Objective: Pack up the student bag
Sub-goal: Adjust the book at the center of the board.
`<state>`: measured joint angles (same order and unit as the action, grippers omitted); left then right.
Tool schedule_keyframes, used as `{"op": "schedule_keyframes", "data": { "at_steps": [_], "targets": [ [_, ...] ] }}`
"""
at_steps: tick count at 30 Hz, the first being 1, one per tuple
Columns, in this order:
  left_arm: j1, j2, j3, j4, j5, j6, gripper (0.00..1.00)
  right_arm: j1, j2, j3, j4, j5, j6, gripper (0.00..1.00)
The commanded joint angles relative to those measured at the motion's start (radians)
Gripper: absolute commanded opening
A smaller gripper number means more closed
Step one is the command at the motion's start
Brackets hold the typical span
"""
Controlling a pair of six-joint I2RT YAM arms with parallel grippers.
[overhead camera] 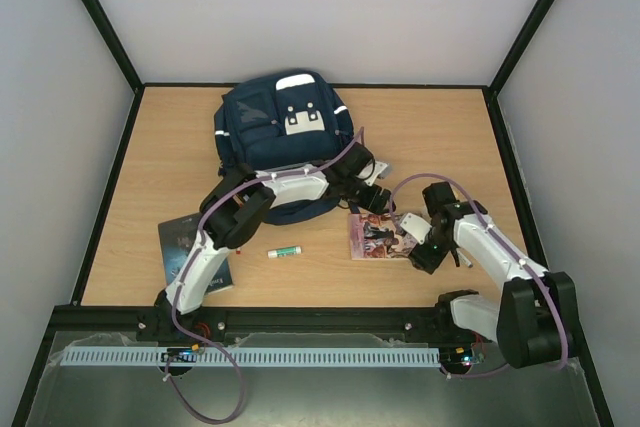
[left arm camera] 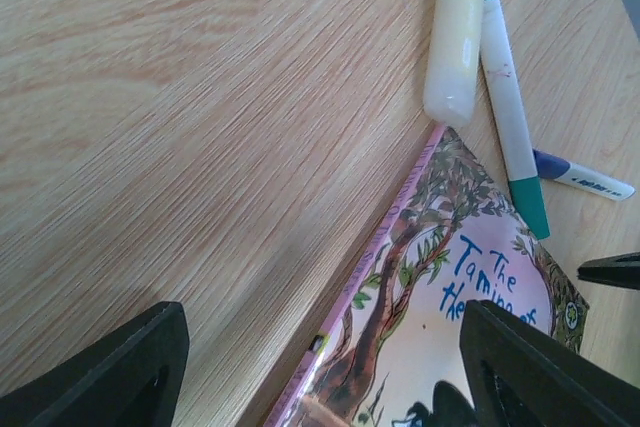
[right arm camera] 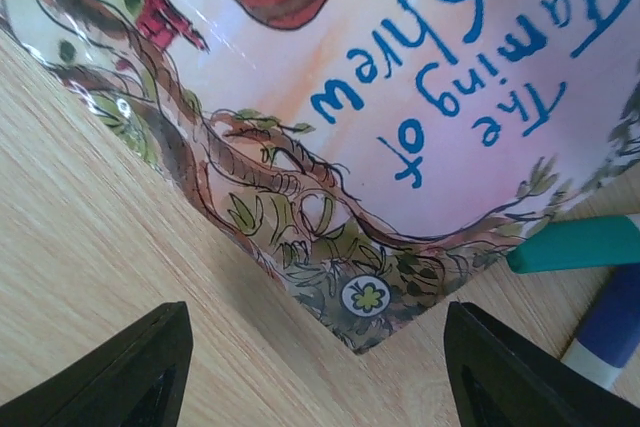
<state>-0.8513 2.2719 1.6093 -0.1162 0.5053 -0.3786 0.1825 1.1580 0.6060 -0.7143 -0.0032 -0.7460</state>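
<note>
At the far centre of the light wooden table (overhead camera: 440,127) we find the large navy-blue fabric backpack (overhead camera: 275,132), with white patches and reflective strips. It lies with its front pocket uppermost. In the top view the left arm crosses its near edge and reaches toward the right.

Just near-right of the backpack, a pink illustrated paperback book (overhead camera: 372,237) lies flat on the wood. Its cover reads "The Taming of the Shrew". Both grippers are at this book.

The left gripper (left arm camera: 320,372) is over one long edge of the book. Its jaws stand well apart, and between them we see only part of the cover and bare wood. Nothing is clamped.

The right gripper (right arm camera: 315,367) is over a corner of the same book. Its jaws also stand wide apart, with that corner lying between them in view and nothing gripped. We cannot tell whether either set of fingertips touches the table.

Three writing items lie beside the book. A cream-white plastic tube (left arm camera: 455,37) ends just beside the book's corner. A white marker with a green cap (left arm camera: 510,117) lies along the book's edge. A white pen with a blue cap (left arm camera: 580,175) lies just beyond the marker.

A dark-covered book (overhead camera: 190,247) lies at the near left, partly under the left arm. A small white stick with a green cap (overhead camera: 284,252) lies between the two books, apart from both.
</note>
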Motion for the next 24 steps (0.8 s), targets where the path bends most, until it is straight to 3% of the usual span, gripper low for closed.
{"op": "schedule_keyframes", "data": {
  "at_steps": [1, 6, 12, 24],
  "targets": [
    [-0.014, 0.054, 0.047, -0.062, 0.039, 0.01, 0.77, -0.004, 0.008, -0.035, 0.04, 0.046, -0.027, 0.69],
    [-0.026, 0.019, -0.013, -0.098, 0.039, 0.001, 0.74, -0.004, 0.07, -0.032, 0.12, 0.066, -0.01, 0.64],
    [-0.034, -0.122, -0.235, -0.017, 0.058, -0.079, 0.72, -0.004, 0.187, 0.045, 0.201, 0.069, 0.024, 0.59],
    [-0.122, -0.321, -0.626, 0.124, -0.003, -0.208, 0.71, 0.065, 0.413, 0.226, 0.277, -0.021, 0.158, 0.59]
  ]
}}
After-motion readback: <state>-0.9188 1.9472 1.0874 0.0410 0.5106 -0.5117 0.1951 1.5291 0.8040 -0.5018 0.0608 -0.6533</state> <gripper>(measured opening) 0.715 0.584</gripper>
